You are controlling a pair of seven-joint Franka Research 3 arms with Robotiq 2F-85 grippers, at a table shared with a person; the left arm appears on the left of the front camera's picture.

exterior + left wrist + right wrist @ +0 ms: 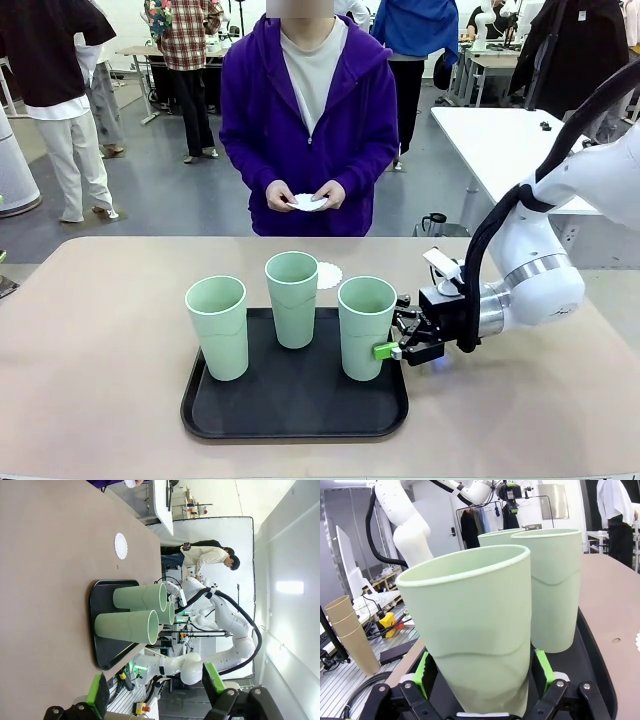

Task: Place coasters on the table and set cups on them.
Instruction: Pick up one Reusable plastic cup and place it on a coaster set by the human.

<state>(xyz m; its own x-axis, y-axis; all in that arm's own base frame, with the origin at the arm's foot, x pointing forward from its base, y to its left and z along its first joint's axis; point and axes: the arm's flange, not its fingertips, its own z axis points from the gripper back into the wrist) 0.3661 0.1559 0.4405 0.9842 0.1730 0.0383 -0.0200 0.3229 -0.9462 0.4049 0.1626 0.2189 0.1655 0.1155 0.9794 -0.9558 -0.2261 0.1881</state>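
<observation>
Right gripper [483,672]: jaws spread wide, straddling the lower part of the right cup [366,326], not clamped. Left gripper [155,687]: released, holding nothing. Right cup, middle cup [292,298] and left cup [217,326] stand upright and empty on the black tray [300,410]. One coaster [329,272] lies on the table [100,330] just behind the tray. Beyond, the person's hands [283,197] hold another coaster [308,203].

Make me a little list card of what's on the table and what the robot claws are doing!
cups: three green, standing on the black tray
coaster on table: one, beyond the middle cup, bare
person's hands: holding a white coaster
right claw: open, fingers either side of the right cup
left claw: open, holding nothing
</observation>
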